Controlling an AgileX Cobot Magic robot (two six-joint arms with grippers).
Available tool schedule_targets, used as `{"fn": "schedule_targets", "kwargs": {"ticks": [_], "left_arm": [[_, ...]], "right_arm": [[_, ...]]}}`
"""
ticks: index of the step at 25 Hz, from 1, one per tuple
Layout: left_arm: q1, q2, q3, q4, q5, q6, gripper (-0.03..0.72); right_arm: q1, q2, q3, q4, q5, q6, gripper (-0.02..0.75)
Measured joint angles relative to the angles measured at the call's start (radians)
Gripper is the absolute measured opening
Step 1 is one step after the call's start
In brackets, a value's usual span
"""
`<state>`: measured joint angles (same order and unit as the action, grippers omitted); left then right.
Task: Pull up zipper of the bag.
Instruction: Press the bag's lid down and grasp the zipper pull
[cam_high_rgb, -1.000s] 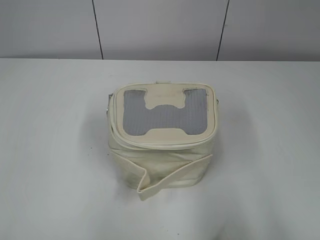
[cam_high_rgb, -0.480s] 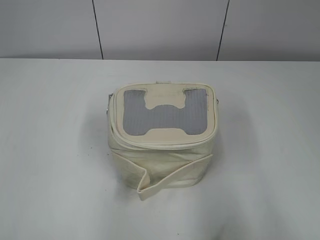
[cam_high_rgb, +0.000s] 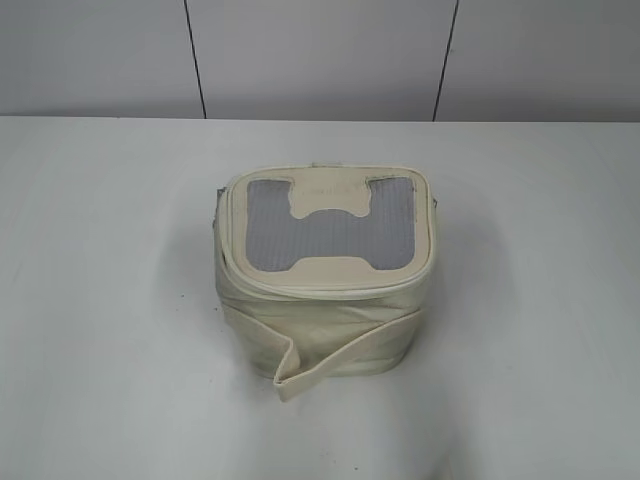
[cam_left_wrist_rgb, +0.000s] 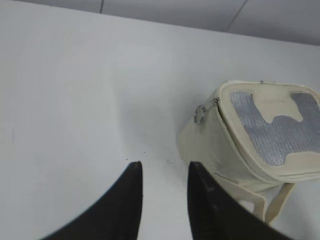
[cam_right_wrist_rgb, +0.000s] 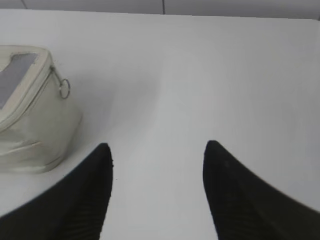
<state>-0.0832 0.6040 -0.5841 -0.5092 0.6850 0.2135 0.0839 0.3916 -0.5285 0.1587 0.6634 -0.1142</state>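
Note:
The cream bag (cam_high_rgb: 325, 310) stands upright mid-table, its grey mesh top with the H-shaped patch facing up. The zipper (cam_high_rgb: 330, 287) runs round the top panel rim and the lid lies flat. A silver ring pull (cam_left_wrist_rgb: 200, 114) hangs at the bag's (cam_left_wrist_rgb: 210, 145) left corner. Another ring (cam_right_wrist_rgb: 64, 89) hangs on the bag's (cam_right_wrist_rgb: 40, 130) right side. My left gripper (cam_left_wrist_rgb: 164, 167) is open and empty, raised over the table left of the bag. My right gripper (cam_right_wrist_rgb: 158, 146) is open wide and empty to the right of the bag. Neither gripper shows in the exterior view.
The loose cream strap (cam_high_rgb: 345, 355) wraps the bag's front and folds out at the lower left. The white table (cam_high_rgb: 110, 300) spreads round the bag. A grey panelled wall (cam_high_rgb: 320, 60) stands behind the far edge.
The bag's side and strap have shifted very slightly. Nothing else differs.

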Motion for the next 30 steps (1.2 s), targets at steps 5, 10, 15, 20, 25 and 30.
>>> {"fn": "schedule_targets", "kwargs": {"ticks": [5, 10, 15, 20, 25, 30], "left_arm": [[0.000, 0.253, -0.065, -0.180, 0.009, 0.245, 0.244], [0.000, 0.417, -0.129, -0.246, 0.074, 0.441, 0.248], [0.000, 0.555, -0.159, -0.248, 0.100, 0.541, 0.306], [0.000, 0.645, -0.165, -0.286, 0.042, 0.564, 0.345], [-0.016, 0.717, -0.183, -0.393, -0.020, 0.656, 0.346], [-0.055, 0.803, -0.239, -0.401, -0.019, 0.693, 0.347]], "right_arm": [[0.081, 0.217, -0.056, 0.035, -0.014, -0.119, 0.454], [0.116, 0.503, -0.202, 0.047, -0.004, -0.200, 0.454], [0.118, 0.767, -0.405, 0.109, 0.027, -0.341, 0.454], [0.119, 0.999, -0.644, 0.235, 0.130, -0.574, 0.454], [0.150, 1.252, -0.947, 0.254, 0.300, -0.660, 0.454], [0.248, 1.479, -1.240, 0.253, 0.473, -0.677, 0.454]]}}
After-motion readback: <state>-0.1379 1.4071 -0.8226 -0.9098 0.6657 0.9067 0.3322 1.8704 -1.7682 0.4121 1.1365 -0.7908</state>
